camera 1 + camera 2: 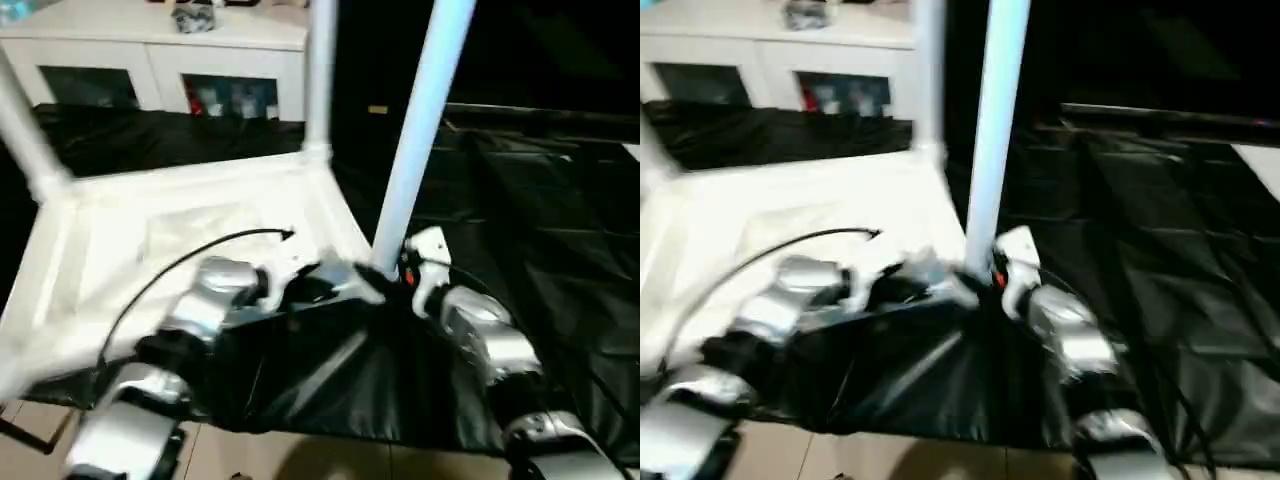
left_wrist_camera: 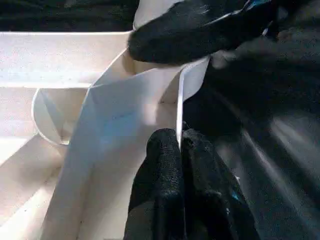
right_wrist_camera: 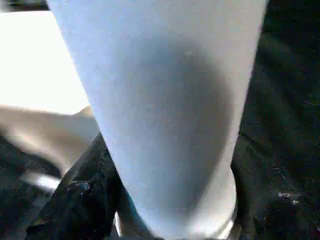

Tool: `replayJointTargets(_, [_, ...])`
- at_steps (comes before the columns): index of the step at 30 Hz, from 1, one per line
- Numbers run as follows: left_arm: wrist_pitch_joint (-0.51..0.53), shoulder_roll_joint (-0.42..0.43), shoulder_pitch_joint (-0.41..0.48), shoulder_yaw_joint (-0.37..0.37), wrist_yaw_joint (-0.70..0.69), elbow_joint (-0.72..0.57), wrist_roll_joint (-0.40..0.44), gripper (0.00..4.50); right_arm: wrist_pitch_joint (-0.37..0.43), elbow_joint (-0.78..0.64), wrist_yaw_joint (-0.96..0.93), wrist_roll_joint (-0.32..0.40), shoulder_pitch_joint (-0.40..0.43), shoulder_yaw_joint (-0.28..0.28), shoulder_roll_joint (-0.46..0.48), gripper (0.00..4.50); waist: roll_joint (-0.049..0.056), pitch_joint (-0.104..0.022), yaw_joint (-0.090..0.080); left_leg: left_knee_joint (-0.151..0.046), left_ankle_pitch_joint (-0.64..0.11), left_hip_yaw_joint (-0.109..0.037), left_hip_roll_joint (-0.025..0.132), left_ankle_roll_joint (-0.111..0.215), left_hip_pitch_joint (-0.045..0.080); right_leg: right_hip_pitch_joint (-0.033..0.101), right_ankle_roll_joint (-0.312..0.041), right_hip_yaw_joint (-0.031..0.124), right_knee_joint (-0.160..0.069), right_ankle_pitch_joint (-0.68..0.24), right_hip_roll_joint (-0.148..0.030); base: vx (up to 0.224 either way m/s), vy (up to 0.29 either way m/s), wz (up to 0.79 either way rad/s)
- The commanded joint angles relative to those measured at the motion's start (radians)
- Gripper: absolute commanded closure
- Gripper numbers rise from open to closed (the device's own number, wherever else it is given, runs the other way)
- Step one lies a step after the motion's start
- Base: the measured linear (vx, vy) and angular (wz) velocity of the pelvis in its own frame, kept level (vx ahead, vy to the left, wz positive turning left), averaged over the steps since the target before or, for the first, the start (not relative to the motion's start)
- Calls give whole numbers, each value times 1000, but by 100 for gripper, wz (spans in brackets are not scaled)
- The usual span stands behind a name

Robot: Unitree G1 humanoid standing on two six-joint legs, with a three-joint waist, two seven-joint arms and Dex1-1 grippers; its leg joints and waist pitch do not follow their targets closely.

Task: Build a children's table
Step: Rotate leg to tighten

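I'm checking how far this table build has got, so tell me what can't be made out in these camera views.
- Near-right leg: top cut off by the left eye view's upper edge; its foot in the socket is hidden behind the forearms.
- Far legs: tops cut off too.
- Table top: near edge blurred, covered by the left forearm.
- Right tool: the leg blocks its fingers in the right wrist view.

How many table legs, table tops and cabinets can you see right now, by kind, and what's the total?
Upright white legs: 3, the far-left leg, the far-right leg and the near leg
Upside-down table top: 1
White glass-door cabinet: 1
Total: 5
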Motion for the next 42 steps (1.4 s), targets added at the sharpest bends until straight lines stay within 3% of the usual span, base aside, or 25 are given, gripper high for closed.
replayJointTargets(1, [3,-67,-41,-19,94,12,8,450,-2,55,-1,-66,13,96,74,182,-8,-38,-9,-69,-453,-24,12,-10,25,8,-57,14,-117,-678,-51,0,0,0])
replayJointTargets(2, [-2,-79,-41,-25,91,12,11,450,-22,63,-11,-70,6,97,86,127,-8,-37,-11,-69,-465,-25,12,-2,27,9,-55,10,-121,-679,-50,0,0,0])
replayJointTargets(4, [-5,-87,-37,-32,71,5,12,450,-48,73,-13,-75,-4,96,95,113,-7,-39,-12,-73,-462,-26,13,5,22,15,-54,7,-121,-656,-50,0,0,0])
replayJointTargets(5, [-5,-87,-36,-33,65,2,14,450,-56,77,-15,-78,-8,96,98,106,-2,-38,-13,-77,-468,-26,15,3,19,13,-60,9,-120,-636,-48,0,0,0])
replayJointTargets(9, [-12,-60,-28,-40,24,0,16,450,-71,84,0,-68,-15,84,79,62,-2,-39,-16,-81,-485,-27,18,9,21,13,-88,14,-113,-584,-48,0,0,0])
replayJointTargets(10, [-23,-40,-26,-43,-6,1,13,450,-83,76,30,-65,-12,87,57,62,3,-41,-16,-82,-484,-27,19,9,21,15,-99,16,-109,-557,-48,0,0,0])
replayJointTargets(12, [-42,-14,-23,-46,-48,1,11,450,-99,70,77,-70,-7,100,20,56,0,-46,-17,-85,-455,-26,22,13,10,24,-126,21,-99,-472,-49,0,0,0])
replayJointTargets(17, [-51,43,-10,-51,-176,-20,-6,450,-117,54,242,-59,5,95,-55,56,-8,-54,-12,-75,-348,-12,22,44,2,35,-199,34,-75,-304,-50,0,0,0])
replayJointTargets(20, [-63,75,-3,-57,-251,-36,-20,450,-113,22,361,-31,18,102,-98,56,-8,-56,2,-64,-297,0,25,73,8,32,-227,36,-66,-251,-45,56,-38,7])
replayJointTargets(23, [-67,92,0,-60,-290,-44,-28,450,-99,-1,445,-6,28,112,-125,72,-12,-59,16,-57,-230,3,27,81,1,37,-254,36,-48,-173,-43,61,-47,6])
replayJointTargets(24, [-71,98,2,-62,-308,-48,-32,450,-89,-10,482,6,31,117,-136,72,-9,-62,22,-55,-202,3,28,88,1,40,-264,36,-41,-132,-43,0,0,0])
replayJointTargets(25, [-78,112,9,-68,-341,-59,-39,450,-73,-26,543,16,37,131,-161,81,-14,-63,24,-54,-188,4,29,93,-1,41,-269,36,-37,-111,-43,64,-34,1])
replayJointTargets(26, [-82,122,13,-72,-365,-67,-45,450,-64,-36,588,21,41,138,-178,92,-10,-64,33,-52,-155,3,29,106,-3,44,-279,34,-30,-61,-41,0,0,0])
replayJointTargets(29, [-70,151,19,-75,-430,-86,-64,450,-63,-43,657,11,39,149,-208,105,-11,-64,38,-51,-147,2,30,108,-2,45,-287,33,-26,-41,-42,0,0,0])
replayJointTargets(37, [-66,183,13,-78,-484,-88,-71,450,-19,-71,735,17,40,181,-235,172,-11,-54,37,-63,-242,0,32,48,6,38,-242,36,-45,-232,-45,0,0,0])
replayJointTargets(42, [-64,175,12,-71,-429,-84,-65,450,11,-96,740,45,54,171,-215,183,-13,-58,39,-59,-214,1,31,50,4,39,-243,37,-40,-189,-45,0,0,0])
